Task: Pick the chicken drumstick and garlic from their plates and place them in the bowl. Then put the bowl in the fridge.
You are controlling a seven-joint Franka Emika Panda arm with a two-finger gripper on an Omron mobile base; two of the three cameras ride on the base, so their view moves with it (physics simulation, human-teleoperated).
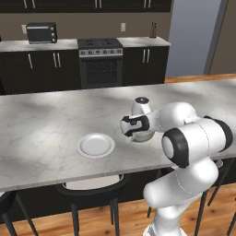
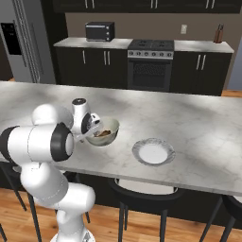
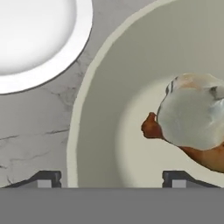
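The cream-white bowl (image 3: 100, 109) stands on the marble island, also in the base views (image 1: 144, 137) (image 2: 109, 137). Inside it lies the garlic (image 3: 192, 113), a pale bulb resting on the brown chicken drumstick (image 3: 151, 128), which shows as a brown patch (image 2: 101, 133) from the right. My gripper (image 3: 111, 178) (image 1: 132, 130) (image 2: 94, 131) hangs open over the bowl's near rim, one fingertip (image 3: 43, 177) outside the wall and the other inside. Nothing is held. An empty white plate (image 1: 95, 145) (image 2: 152, 152) (image 3: 39, 35) lies beside the bowl. The grey fridge (image 2: 28, 42) stands at the far left.
Behind the island runs a dark counter with a black oven (image 1: 100, 62) (image 2: 151, 64) and a toaster oven (image 1: 41, 32) (image 2: 99, 31). Dark stools (image 1: 92, 189) stand along the island's near edge. Bare marble lies around the plate and bowl.
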